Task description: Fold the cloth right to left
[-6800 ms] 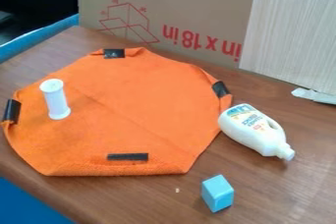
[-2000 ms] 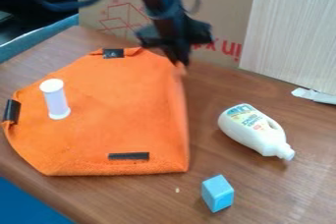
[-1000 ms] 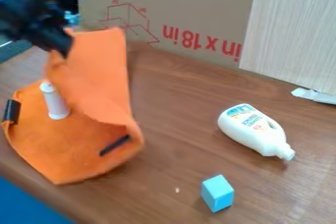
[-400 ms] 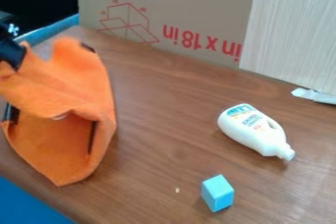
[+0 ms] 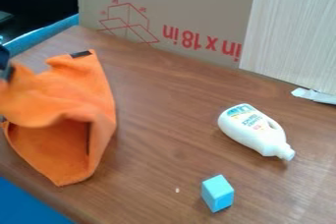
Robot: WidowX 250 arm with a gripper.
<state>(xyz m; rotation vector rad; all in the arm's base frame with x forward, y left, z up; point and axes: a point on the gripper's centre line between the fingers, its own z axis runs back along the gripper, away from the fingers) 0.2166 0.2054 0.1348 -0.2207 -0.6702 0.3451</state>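
At the left edge of the camera view is the black gripper [image 5: 7, 72], partly cut off, shut on the raised edge of the orange cloth [image 5: 62, 88]. The cloth is bunched over the left side of the table. Its right part is lifted and lies leftward over the rest, leaving an open hollow toward the front. A black strip shows at its top corner. The white cylinder is hidden by the cloth.
On the wooden table [image 5: 164, 139], a white bottle [image 5: 253, 128] lies on its side at right, with a light blue block [image 5: 217, 193] nearer the front. A cardboard box [image 5: 197, 2] stands behind, beside a pale panel [image 5: 292, 31].
The gripper has carried the cloth's right side up and leftward to the view's left edge. The cloth now covers the white cylinder, and its top corner has dropped slightly. Bottle and block stayed put.
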